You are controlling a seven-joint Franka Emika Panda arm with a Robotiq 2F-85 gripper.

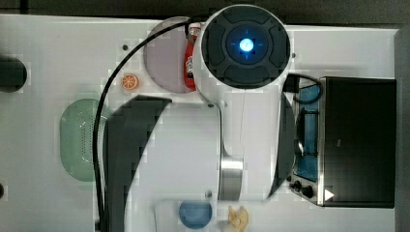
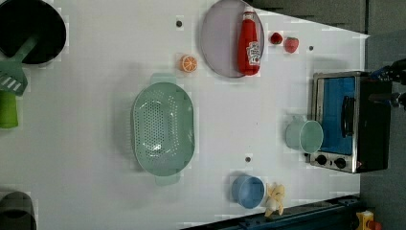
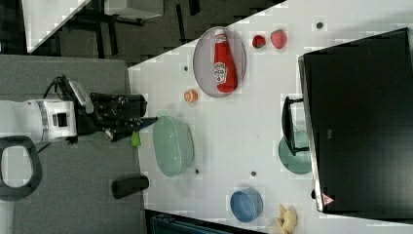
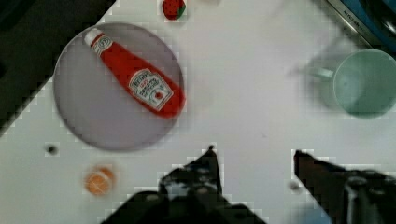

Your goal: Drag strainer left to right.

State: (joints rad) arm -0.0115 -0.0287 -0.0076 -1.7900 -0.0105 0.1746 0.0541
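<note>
The strainer point(image 2: 163, 127) is a pale mint-green oval basin with a perforated bottom, resting flat on the white table left of middle in the left view. It also lies at the top view's left point(image 1: 77, 140), partly behind the arm's black cable. In the right view the strainer point(image 3: 173, 145) sits just right of my gripper point(image 3: 146, 120), which hangs raised above the table and does not touch it. In the wrist view my gripper point(image 4: 254, 156) is open, with bare table between its dark fingertips point(image 4: 210, 156).
A grey-lilac plate point(image 2: 220, 48) holds a ketchup bottle point(image 2: 250, 43), with an orange slice point(image 2: 188, 63) beside it. A mint mug point(image 2: 306, 135) stands before the toaster oven point(image 2: 368, 122). A blue bowl point(image 2: 248, 190) and banana point(image 2: 275, 199) sit near the table edge.
</note>
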